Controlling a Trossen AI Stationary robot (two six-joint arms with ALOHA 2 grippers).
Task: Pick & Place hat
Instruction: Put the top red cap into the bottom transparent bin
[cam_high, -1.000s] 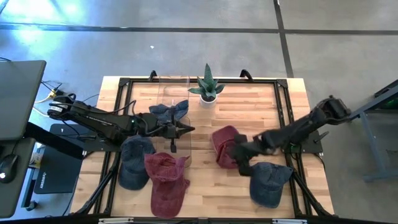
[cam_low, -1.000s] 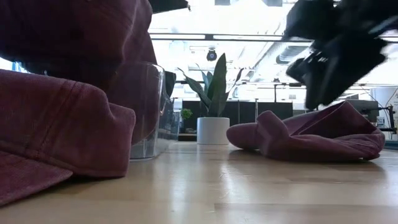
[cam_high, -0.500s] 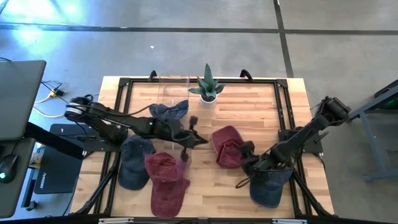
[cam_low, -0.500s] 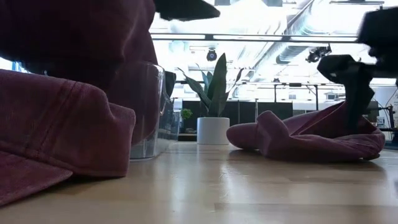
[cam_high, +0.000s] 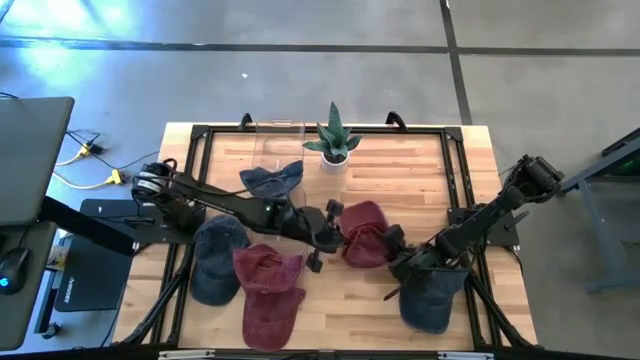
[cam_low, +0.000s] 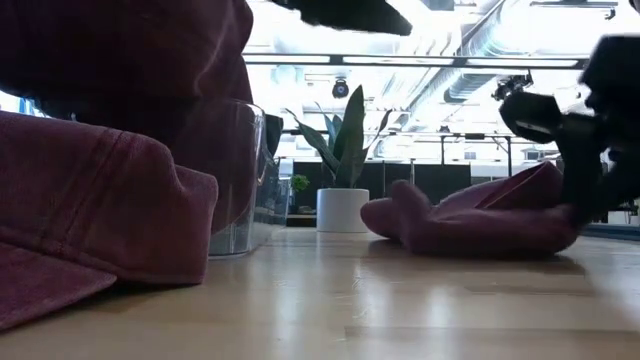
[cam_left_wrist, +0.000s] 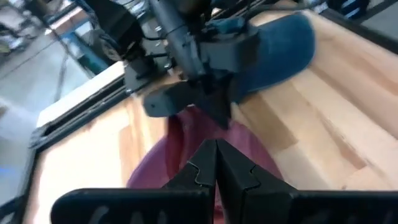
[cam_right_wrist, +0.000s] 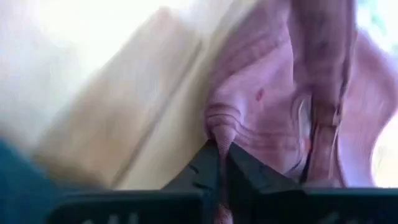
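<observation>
The maroon hat lies crumpled on the table's middle right, its underside on the wood, and also shows in the low view. My right gripper is at the hat's near right edge, shut on it. My left gripper reaches across from the left and hangs shut well above the hat's left side, high in the low view. It touches nothing. My right gripper pinches a raised fold of the maroon hat's fabric at its near right edge between the two fingers. It comes in slanting down from the table's right. The fold is bunched at the fingertips, and the rest of the hat lies on the table.
A blue hat lies under the right arm near the near right corner. Another maroon hat and a blue hat lie near left. A clear container with a blue hat and a potted plant stand at the far edge.
My left gripper has swept toward the table's right, from beside the clear container to the maroon hat. My right gripper has dropped onto the hat's near right edge and taken hold. That side of the hat has bunched inward; its left part has stayed in place.
</observation>
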